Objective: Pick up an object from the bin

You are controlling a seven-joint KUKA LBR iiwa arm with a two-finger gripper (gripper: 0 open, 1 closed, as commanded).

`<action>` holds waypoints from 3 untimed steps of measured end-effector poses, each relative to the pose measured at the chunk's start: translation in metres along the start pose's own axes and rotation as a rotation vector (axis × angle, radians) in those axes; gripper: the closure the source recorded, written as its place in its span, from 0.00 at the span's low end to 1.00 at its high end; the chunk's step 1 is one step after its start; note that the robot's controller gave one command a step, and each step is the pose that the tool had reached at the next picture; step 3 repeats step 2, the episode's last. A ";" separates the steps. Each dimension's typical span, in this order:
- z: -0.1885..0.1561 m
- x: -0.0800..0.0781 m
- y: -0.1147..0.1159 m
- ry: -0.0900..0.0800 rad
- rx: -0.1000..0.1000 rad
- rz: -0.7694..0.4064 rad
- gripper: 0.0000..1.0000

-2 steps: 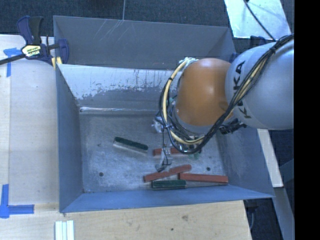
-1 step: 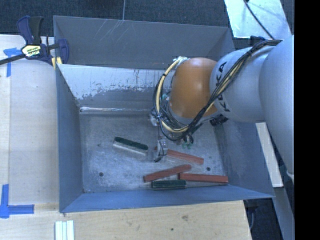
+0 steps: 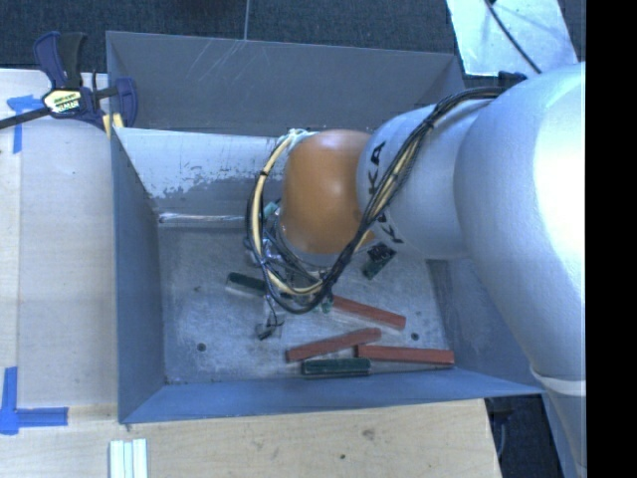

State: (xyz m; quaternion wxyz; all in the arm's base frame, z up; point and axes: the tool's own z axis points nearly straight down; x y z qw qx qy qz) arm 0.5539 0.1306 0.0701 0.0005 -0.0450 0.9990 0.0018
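Note:
My gripper [image 3: 267, 325] reaches down below the orange wrist cover to the bin floor, left of the middle. Just to its upper left lies a dark green stick [image 3: 243, 282], partly hidden under the cables. To the right of the gripper lies a red-brown stick [image 3: 332, 347], pointing slightly upward to the right. Another red-brown stick [image 3: 369, 314] lies above it, its left end hidden under the cables. I see nothing held by the gripper.
Near the bin's front wall lie a dark green stick [image 3: 335, 367] and a third red-brown stick [image 3: 406, 357]. A small dark block [image 3: 377, 259] sits by the arm at the right. The arm covers the back right of the bin.

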 end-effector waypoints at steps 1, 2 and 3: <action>-0.002 -0.002 -0.005 -0.005 0.002 0.009 1.00; -0.151 -0.038 -0.034 -0.012 0.004 -0.035 1.00; -0.151 -0.038 -0.034 -0.012 0.004 -0.035 1.00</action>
